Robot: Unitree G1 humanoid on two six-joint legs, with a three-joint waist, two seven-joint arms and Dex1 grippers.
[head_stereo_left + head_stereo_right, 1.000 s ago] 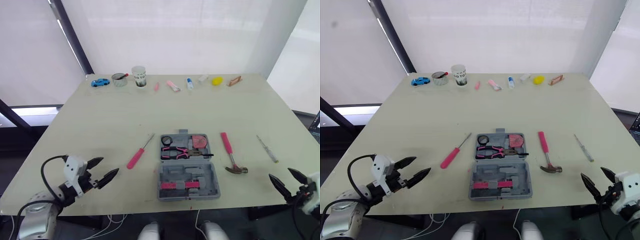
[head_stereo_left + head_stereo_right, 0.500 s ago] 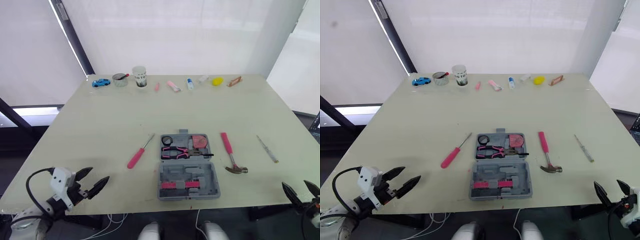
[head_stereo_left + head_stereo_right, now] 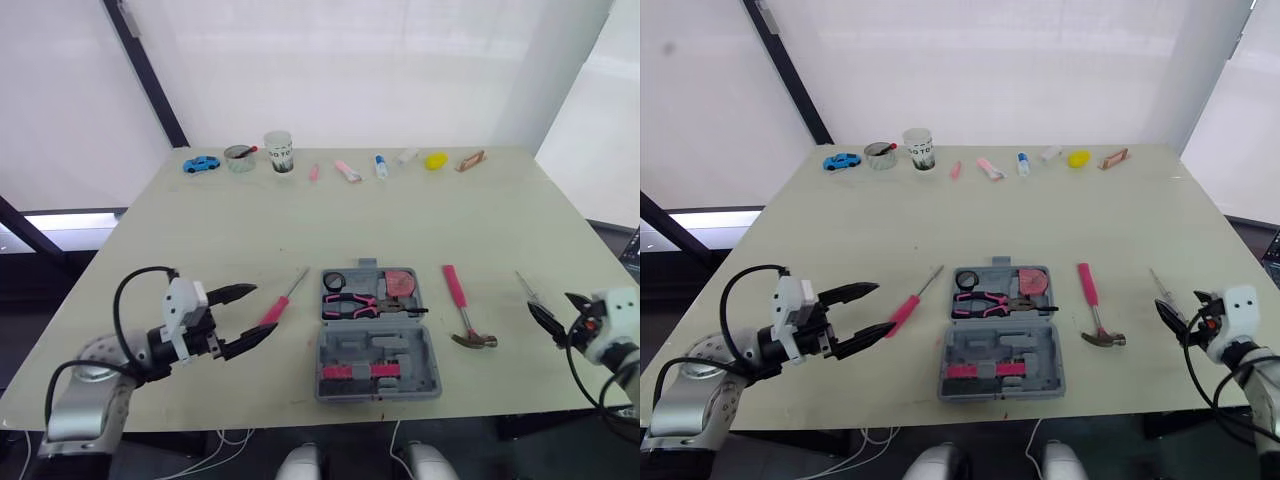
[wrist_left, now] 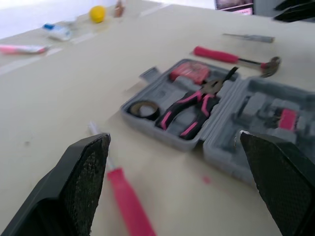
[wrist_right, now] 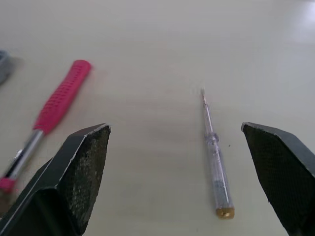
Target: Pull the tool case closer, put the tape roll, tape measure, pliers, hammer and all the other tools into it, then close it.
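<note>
Now, case: grey plastic tool case [image 3: 400, 352] lies open near the front edge of the pale table [image 3: 200, 240], moulded tray half nearest the robot.
Inside it: black tape roll [image 3: 334, 281], pink-handled pliers [image 3: 350, 303] and what looks like a red tape measure [image 3: 399, 283].
Left gripper [image 3: 266, 309]: fingers spread and empty, just beside the pink-handled screwdriver [image 4: 129, 209], which lies between it and the case; contact cannot be judged.
Right gripper [image 5: 174, 128]: fingers wide apart, holding nothing, near the clear-handled screwdriver [image 5: 215, 167].
Between right gripper and case: pink-handled hammer [image 3: 456, 290], flat on the table.
Far edge: blue toy car [image 3: 201, 164], white cup [image 3: 278, 152], yellow lump [image 3: 434, 161], well apart from the tools.
</note>
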